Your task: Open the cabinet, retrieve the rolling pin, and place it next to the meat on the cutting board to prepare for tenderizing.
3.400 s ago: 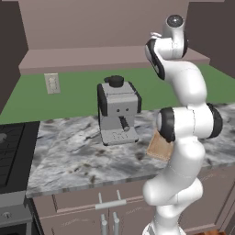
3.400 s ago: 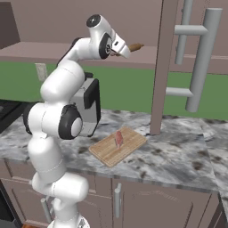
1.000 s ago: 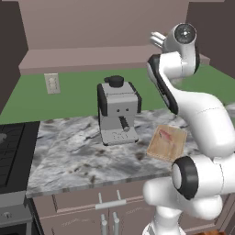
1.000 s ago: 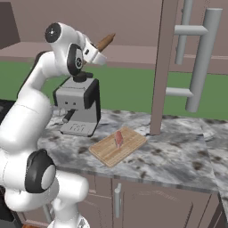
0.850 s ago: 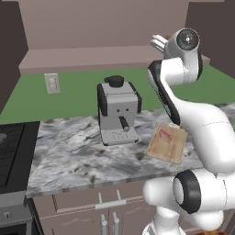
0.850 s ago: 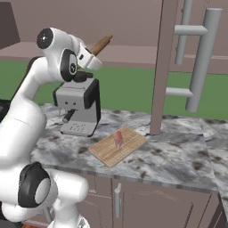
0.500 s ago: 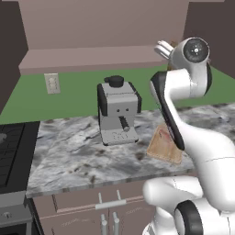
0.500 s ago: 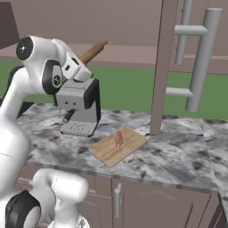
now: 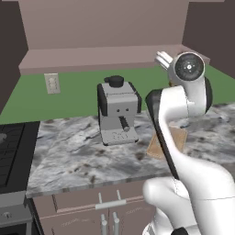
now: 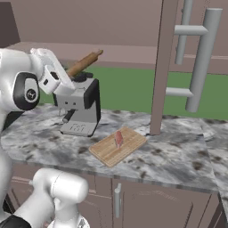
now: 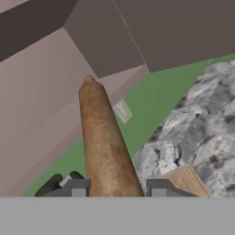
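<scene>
Our fingers [image 11: 158,187] are clamped narrow on the rolling pin [image 11: 104,142], one on each side of its lower end, and the brown cylinder runs up and away from them. From the right base camera we see the gripper [image 10: 67,76] holding the rolling pin [image 10: 84,63] in the air, tilted so its free end points up and to the right, above the grey coffee machine [image 10: 80,108]. The pin's free end sits above the machine's top knob, apart from it.

We take the coffee machine as our landmark. Just to its right on the marble counter [image 10: 178,156] lies the cutting board [image 10: 118,145], angled, with the meat [image 10: 119,138] resting on its middle. Further right of the machine, past the board, the open cabinet door [image 10: 162,67] stands edge-on, with its long silver bar handle [image 10: 201,60] beyond it.

From the left base camera the coffee machine [image 9: 118,116] stands on the counter with the board [image 9: 180,137] to its right, largely hidden behind our arm. A wall outlet [image 9: 52,83] sits on the green backsplash to the machine's left.
</scene>
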Robot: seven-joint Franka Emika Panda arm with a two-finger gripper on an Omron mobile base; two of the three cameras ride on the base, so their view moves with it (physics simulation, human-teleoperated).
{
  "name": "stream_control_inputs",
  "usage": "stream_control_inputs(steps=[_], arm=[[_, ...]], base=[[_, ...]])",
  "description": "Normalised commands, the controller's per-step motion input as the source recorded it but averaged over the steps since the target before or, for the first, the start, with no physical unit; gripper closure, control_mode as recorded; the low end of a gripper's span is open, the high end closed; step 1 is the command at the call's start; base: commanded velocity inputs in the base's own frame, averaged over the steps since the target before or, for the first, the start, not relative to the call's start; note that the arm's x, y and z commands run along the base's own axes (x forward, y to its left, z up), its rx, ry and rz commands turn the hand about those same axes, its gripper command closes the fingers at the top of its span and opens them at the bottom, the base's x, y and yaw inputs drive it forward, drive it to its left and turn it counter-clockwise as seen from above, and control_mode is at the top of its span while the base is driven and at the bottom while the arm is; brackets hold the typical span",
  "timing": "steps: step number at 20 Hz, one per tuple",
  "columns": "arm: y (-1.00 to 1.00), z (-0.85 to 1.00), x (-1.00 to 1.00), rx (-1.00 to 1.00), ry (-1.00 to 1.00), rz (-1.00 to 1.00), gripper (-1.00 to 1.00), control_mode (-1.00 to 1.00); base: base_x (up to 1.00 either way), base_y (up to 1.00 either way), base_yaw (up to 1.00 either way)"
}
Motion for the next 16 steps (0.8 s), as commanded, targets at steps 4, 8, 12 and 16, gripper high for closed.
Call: stream_control_inputs(steps=[4,8,12,16], arm=[[0.08,-0.41,-0.4,0.0,0.0,-0.18,1.0,-1.0],[0.0,-0.43,-0.54,0.0,0.0,-0.09,1.0,-1.0],[0.0,-0.5,-0.2,0.13,0.0,-0.02,1.0,-1.0],[-0.06,-0.61,-0.06,0.22,0.0,-0.04,1.0,-1.0]], base=[[0.0,0.0,0.0],[0.0,0.0,0.0],[0.0,0.0,0.0],[0.0,0.0,0.0]])
